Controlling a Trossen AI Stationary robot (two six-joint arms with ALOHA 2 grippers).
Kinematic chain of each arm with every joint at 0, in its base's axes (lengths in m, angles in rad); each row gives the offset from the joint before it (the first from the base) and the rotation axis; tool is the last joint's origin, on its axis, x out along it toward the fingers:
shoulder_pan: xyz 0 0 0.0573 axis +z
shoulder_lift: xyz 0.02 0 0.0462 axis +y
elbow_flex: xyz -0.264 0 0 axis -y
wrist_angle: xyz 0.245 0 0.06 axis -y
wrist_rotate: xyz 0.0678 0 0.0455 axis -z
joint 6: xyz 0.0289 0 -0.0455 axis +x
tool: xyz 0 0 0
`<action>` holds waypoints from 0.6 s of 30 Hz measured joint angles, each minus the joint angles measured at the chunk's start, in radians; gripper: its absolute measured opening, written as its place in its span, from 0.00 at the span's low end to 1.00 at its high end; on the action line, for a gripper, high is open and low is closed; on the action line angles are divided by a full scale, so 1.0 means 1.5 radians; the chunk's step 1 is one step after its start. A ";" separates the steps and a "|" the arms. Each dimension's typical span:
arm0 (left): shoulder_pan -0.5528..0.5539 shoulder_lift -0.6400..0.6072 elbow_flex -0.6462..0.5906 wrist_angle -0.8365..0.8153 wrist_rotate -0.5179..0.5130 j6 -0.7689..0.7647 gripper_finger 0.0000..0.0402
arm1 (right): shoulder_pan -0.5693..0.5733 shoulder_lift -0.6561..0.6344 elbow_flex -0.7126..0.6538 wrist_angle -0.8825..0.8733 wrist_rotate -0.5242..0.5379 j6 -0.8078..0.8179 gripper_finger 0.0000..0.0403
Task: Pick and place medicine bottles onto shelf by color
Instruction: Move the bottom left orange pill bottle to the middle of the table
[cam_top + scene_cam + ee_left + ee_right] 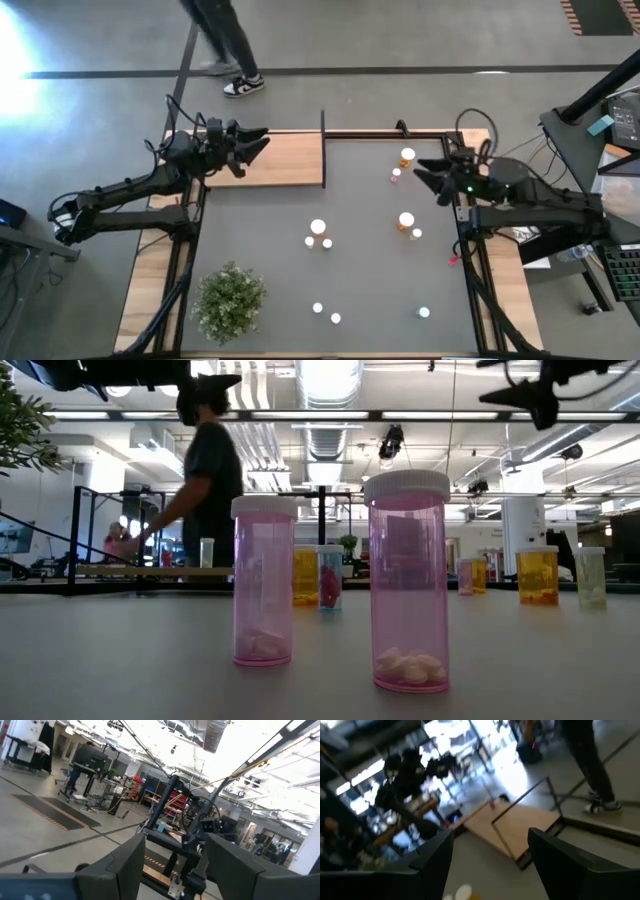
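Note:
Several white-capped medicine bottles stand upright on the dark tabletop. One group is near the middle [318, 230]. Others are at the far right [407, 157], at the right [407, 222] and near the front edge [335, 318]. In the low view two pink bottles [264, 580] [408, 585] stand closest and orange ones [537, 575] farther back. The light-wood shelf [285, 158] lies at the far left; it also shows in the right wrist view [520, 827]. My left gripper [257, 140] is open and empty above the shelf. My right gripper [428, 172] is open and empty, raised by the table's right edge.
A green bushy plant [230, 298] stands at the near left corner. A black upright rod [323, 150] marks the shelf's right end. A person [225, 45] walks on the floor beyond the far edge and also shows in the low view [210, 470].

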State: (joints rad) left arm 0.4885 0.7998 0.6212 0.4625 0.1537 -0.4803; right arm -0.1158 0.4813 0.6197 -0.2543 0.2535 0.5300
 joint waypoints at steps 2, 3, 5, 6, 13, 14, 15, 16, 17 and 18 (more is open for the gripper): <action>0.000 0.000 0.000 0.000 0.015 -0.008 0.48 | 0.000 0.048 0.041 -0.009 -0.042 -0.003 0.61; 0.000 0.000 -0.001 0.000 0.026 -0.008 0.48 | 0.001 0.069 0.061 -0.012 -0.063 -0.008 0.61; 0.000 0.000 -0.001 0.000 0.055 -0.009 0.48 | 0.006 0.115 0.097 -0.013 -0.093 -0.019 0.61; 0.000 0.000 -0.001 0.000 0.070 -0.010 0.48 | 0.011 0.134 0.112 -0.013 -0.100 -0.024 0.61; 0.000 -0.017 -0.001 -0.001 0.144 -0.059 0.48 | 0.058 0.261 0.196 -0.015 -0.099 -0.058 0.61; 0.000 -0.021 -0.001 -0.001 0.144 -0.060 0.48 | 0.067 0.281 0.203 -0.019 -0.100 -0.065 0.61; 0.000 -0.025 -0.001 0.000 0.144 -0.060 0.48 | 0.075 0.298 0.213 -0.021 -0.100 -0.069 0.61; 0.000 -0.031 -0.001 0.000 0.144 -0.060 0.48 | 0.083 0.315 0.225 -0.016 -0.100 -0.072 0.61; 0.000 -0.036 -0.001 -0.001 0.144 -0.060 0.48 | 0.090 0.332 0.237 -0.006 -0.099 -0.078 0.61; 0.000 -0.042 -0.001 0.000 0.145 -0.060 0.48 | 0.097 0.349 0.246 -0.004 -0.097 -0.084 0.61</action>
State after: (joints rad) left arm 0.4885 0.7372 0.6193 0.4620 0.3708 -0.5701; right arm 0.0291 1.0053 0.9889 -0.2606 0.1077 0.4041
